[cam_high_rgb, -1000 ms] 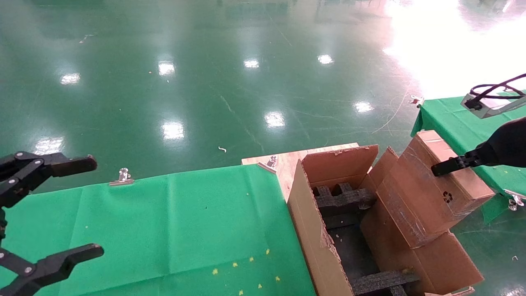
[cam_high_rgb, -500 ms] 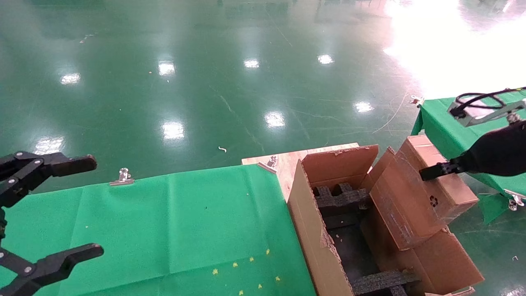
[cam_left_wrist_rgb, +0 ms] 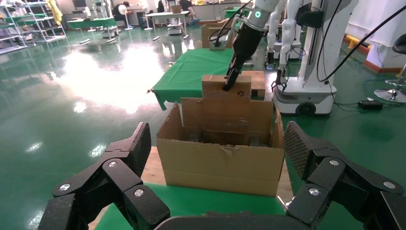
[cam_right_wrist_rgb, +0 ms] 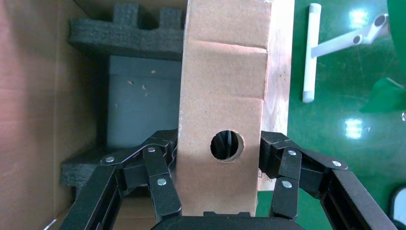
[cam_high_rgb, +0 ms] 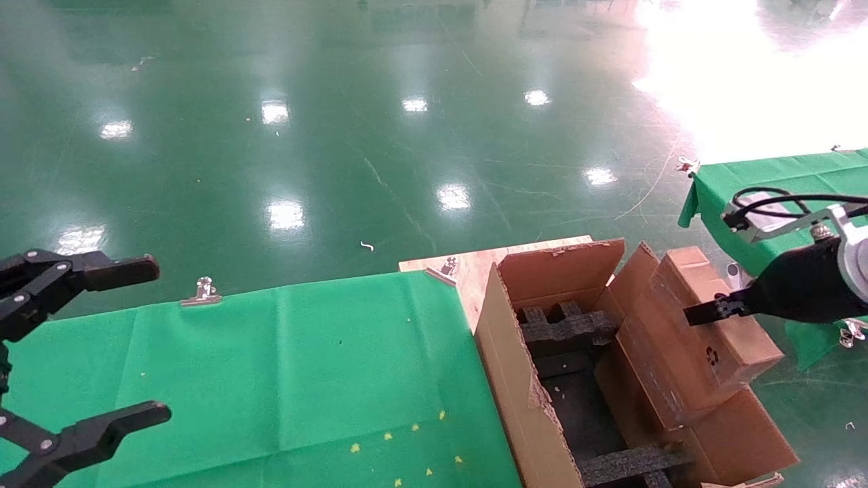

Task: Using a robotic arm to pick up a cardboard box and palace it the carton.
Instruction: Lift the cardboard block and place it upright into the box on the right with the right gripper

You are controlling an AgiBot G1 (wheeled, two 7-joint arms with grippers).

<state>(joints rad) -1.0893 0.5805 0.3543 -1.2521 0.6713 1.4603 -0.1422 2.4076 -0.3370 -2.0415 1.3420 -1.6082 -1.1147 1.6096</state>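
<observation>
The small taped cardboard box [cam_high_rgb: 705,339] hangs tilted over the right wall of the large carton [cam_high_rgb: 522,386], just above its right flap. My right gripper [cam_high_rgb: 705,313], on the white robotic arm [cam_high_rgb: 856,257], is shut on the box's upper end. In the right wrist view its fingers [cam_right_wrist_rgb: 165,163] clamp both sides of the box [cam_right_wrist_rgb: 222,91] beside its round hole [cam_right_wrist_rgb: 227,145]. Black foam inserts [cam_high_rgb: 569,329] line the carton's inside. My left gripper [cam_high_rgb: 102,342] is open and empty over the green table. The left wrist view shows the carton [cam_left_wrist_rgb: 225,165] with the box [cam_left_wrist_rgb: 230,86] above it.
A green-clothed table [cam_high_rgb: 271,366] lies left of the carton, with a metal clip [cam_high_rgb: 202,291] at its far edge. A wooden board [cam_high_rgb: 475,266] sits under the carton. A second green table [cam_high_rgb: 766,183] stands at the right. Another robot base [cam_left_wrist_rgb: 306,91] stands behind it.
My right gripper has carried the box left and down, closer over the carton's right side. The left arm has not moved.
</observation>
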